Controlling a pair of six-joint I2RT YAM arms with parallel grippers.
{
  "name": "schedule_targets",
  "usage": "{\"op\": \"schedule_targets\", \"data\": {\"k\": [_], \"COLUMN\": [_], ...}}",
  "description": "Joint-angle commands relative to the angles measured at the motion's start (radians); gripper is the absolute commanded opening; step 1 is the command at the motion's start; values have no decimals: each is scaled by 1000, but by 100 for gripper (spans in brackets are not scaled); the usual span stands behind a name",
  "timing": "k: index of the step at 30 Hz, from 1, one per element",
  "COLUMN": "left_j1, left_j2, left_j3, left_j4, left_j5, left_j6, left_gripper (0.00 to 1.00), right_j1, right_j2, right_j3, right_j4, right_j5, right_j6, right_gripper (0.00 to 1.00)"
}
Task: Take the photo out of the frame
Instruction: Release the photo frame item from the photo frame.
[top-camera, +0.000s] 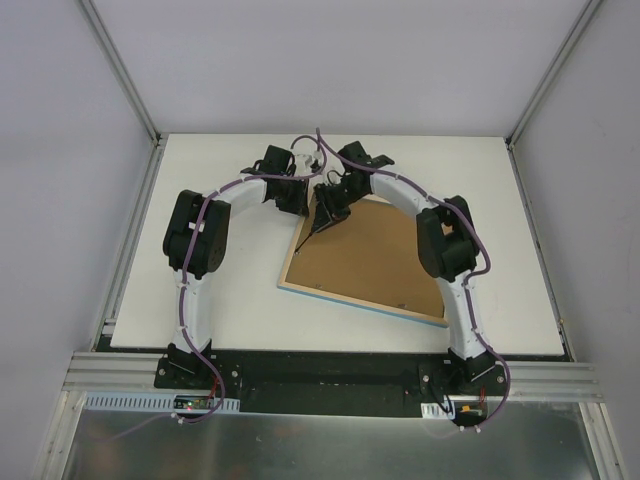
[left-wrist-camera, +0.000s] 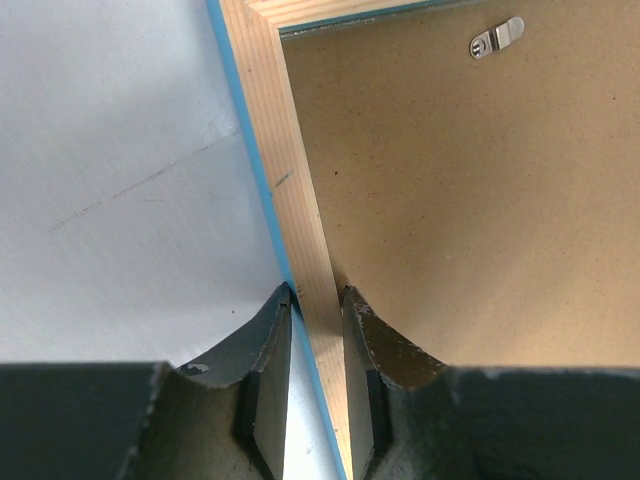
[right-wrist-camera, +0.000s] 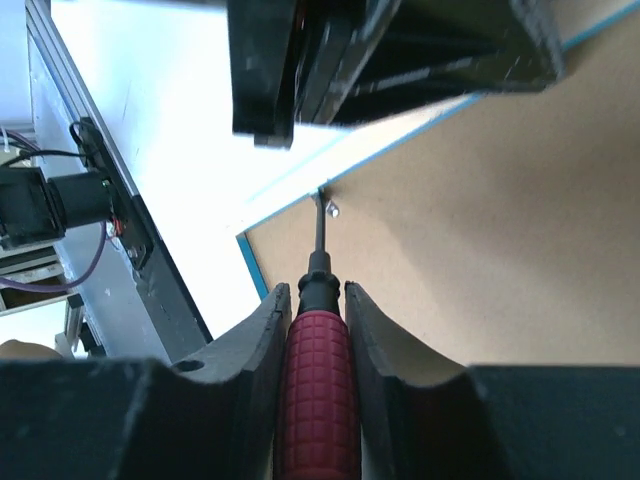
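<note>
white tabletop (top-camera: 230, 300) in grey-walled booth (top-camera: 60, 100). thin light-blue frame w/ pale wood rim (left-wrist-camera: 295, 190) lies face-down centre-right, brown backing board (top-camera: 370, 255) up; open table to the left & far side. left gripper (left-wrist-camera: 318, 300) pinches frame edge; right gripper (right-wrist-camera: 317, 295) clamps red-handled screwdriver (right-wrist-camera: 317, 390), tip at metal clip (right-wrist-camera: 330, 208).

Robotics lab test cell; plain white enclosure walls (top-camera: 330, 60); aluminium extrusion rail (top-camera: 110, 372); white table (top-camera: 230, 310); exposed purple wiring (top-camera: 182, 300).
</note>
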Motion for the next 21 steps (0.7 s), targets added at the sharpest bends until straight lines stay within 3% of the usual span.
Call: {"op": "schedule_targets", "data": {"k": [1,11,21], "left_j1": [13,13,14], "left_j2": [18,18,18], "left_j3": [-30,-30,-29], "left_j4": [-37,-37,-36], "left_j5": [-52,-58,-63], "left_j6": [15,12,8], "left_gripper": [0,0,0], "right_j1": [50,69,76], "right_j2": [-106,-129,-185], "right_j3": [-120,-166,-162], "right_j4": [49,74,26], "right_j5": [-28,-46,-16], "right_j6": [-101,-165,-364], "right_gripper": [1,1,1]}}
